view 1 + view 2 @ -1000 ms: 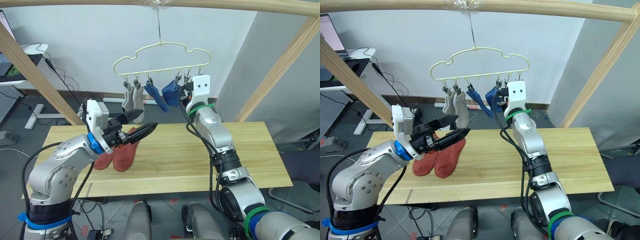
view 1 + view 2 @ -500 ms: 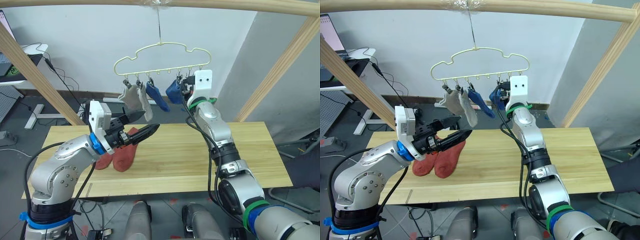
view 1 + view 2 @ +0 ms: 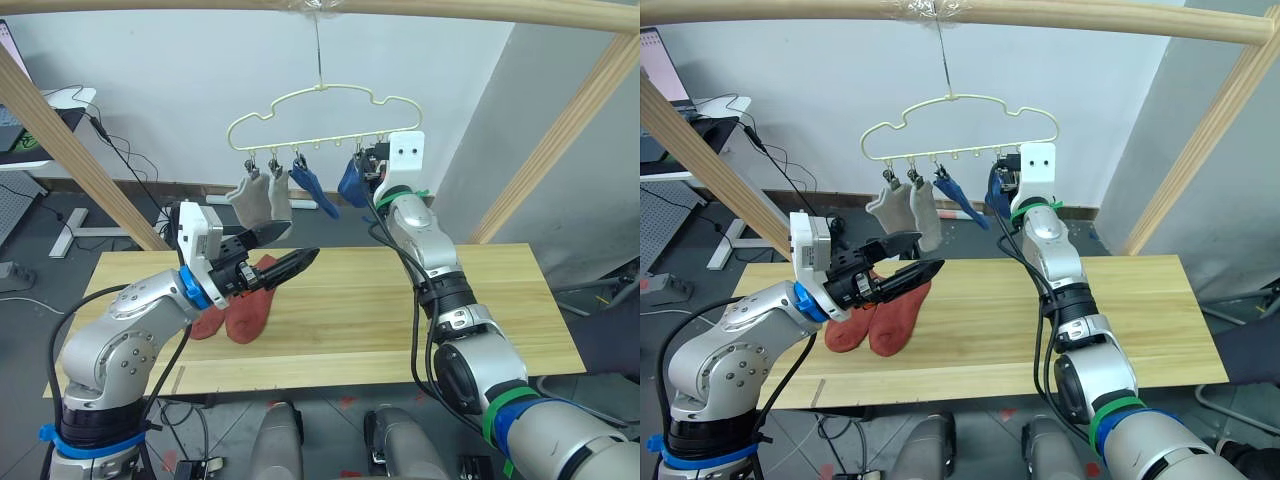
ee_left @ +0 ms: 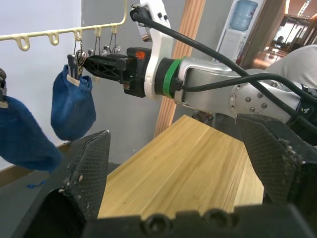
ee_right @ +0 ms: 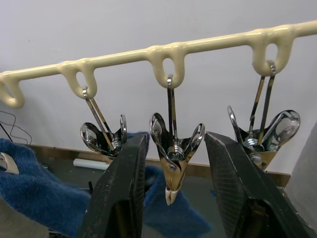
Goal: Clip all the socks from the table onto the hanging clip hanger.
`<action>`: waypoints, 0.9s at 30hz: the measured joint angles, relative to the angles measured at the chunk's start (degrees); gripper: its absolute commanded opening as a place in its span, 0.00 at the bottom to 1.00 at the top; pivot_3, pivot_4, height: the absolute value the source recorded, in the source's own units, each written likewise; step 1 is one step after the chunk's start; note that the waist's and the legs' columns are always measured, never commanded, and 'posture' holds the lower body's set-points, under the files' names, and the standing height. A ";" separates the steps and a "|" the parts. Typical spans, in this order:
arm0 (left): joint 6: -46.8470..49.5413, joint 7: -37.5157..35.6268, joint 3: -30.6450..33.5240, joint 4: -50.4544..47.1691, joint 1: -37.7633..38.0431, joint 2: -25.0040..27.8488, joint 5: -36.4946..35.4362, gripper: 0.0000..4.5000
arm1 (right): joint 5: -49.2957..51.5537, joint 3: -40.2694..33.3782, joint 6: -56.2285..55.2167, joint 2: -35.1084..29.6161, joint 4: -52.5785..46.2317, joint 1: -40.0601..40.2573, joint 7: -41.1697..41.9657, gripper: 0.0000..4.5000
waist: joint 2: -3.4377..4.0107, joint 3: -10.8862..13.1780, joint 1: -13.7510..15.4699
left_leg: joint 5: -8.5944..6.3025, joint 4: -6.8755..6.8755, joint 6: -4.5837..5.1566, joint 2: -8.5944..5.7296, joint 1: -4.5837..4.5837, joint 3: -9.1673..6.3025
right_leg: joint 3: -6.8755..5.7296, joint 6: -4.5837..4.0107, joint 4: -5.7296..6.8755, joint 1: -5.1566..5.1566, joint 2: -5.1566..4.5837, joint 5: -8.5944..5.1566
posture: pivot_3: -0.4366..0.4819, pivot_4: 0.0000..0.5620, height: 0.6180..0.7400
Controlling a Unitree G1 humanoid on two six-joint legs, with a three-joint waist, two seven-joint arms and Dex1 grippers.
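Below our open, empty left gripper (image 3: pixel 285 248) lie soft, light rust-red socks (image 3: pixel 240 308); we'd probably pinch a cuff.

Our right gripper (image 5: pixel 173 163) stands open astride a clip (image 5: pixel 172 148), holding nothing.

Pale-yellow clip hanger (image 3: pixel 322 120); grey, blue socks (image 3: pixel 290 192); rust-red pair (image 3: pixel 240 310).

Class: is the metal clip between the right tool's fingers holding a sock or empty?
Empty: in the right wrist view, the clip hangs bare-tipped between the open fingers.
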 measured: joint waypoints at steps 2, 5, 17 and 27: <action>0.00 0.02 0.00 -0.08 0.06 0.00 0.00 1.00 | 0.22 -0.17 -0.15 0.20 0.82 -0.52 0.04 0.43 | 0.00 0.00 0.00 | 0.00 0.00 0.00 0.00 0.00 0.00 | 0.00 0.00 0.00 0.00 0.00 0.00 | 0.61 0.37 1.00; 0.00 0.06 0.00 -0.29 0.18 0.00 0.00 1.00 | 1.15 -0.89 -0.62 1.06 1.04 -1.05 0.36 0.43 | 0.00 0.00 0.01 | 0.00 0.00 0.00 0.00 0.00 -0.01 | -0.01 0.00 0.01 0.00 0.00 0.00 | 0.62 0.37 1.00; 0.00 0.33 0.00 -0.49 0.51 0.00 -0.02 1.00 | 1.86 -1.69 -1.02 2.82 1.08 -1.19 1.37 0.43 | 0.01 0.01 0.05 | 0.00 0.00 0.00 0.00 0.00 -0.01 | 0.00 0.00 0.00 0.00 0.00 0.00 | 0.62 0.39 1.00; 0.00 1.28 0.01 -0.91 1.20 0.00 -0.11 1.00 | 1.77 -2.17 -1.40 2.83 1.32 -1.87 1.27 0.43 | 0.01 0.01 0.08 | 0.00 -0.01 0.00 0.00 0.00 -0.01 | 0.00 0.00 0.00 0.00 0.00 0.00 | 0.63 0.39 1.00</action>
